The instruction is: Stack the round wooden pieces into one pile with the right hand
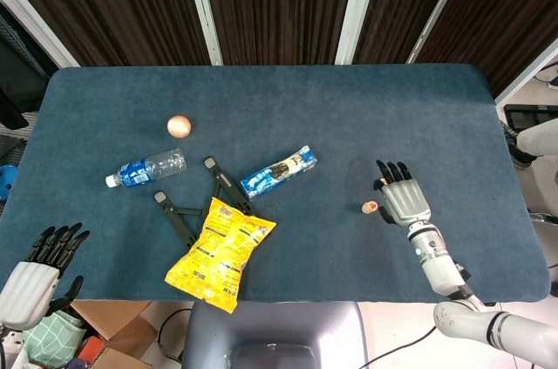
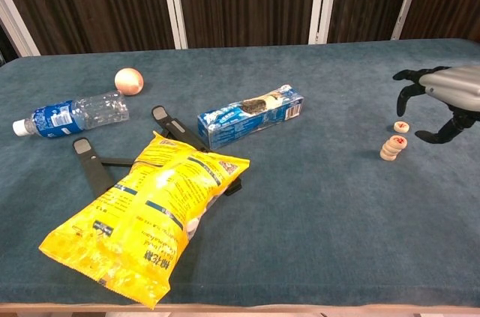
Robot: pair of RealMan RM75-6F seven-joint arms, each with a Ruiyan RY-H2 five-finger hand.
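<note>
Just left of the empty right hand (image 2: 442,103), wooden pieces (image 2: 392,146).

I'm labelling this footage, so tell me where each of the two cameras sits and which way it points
Head view: high above the near edge, looking steeply down on the table; shows the left hand off the near-left corner and the right hand over the cloth.
Chest view: low at the near edge, looking across the table toward the dark panels; only the right hand shows.
Shared: right hand, wooden piece stack, chip bag, bottle.
</note>
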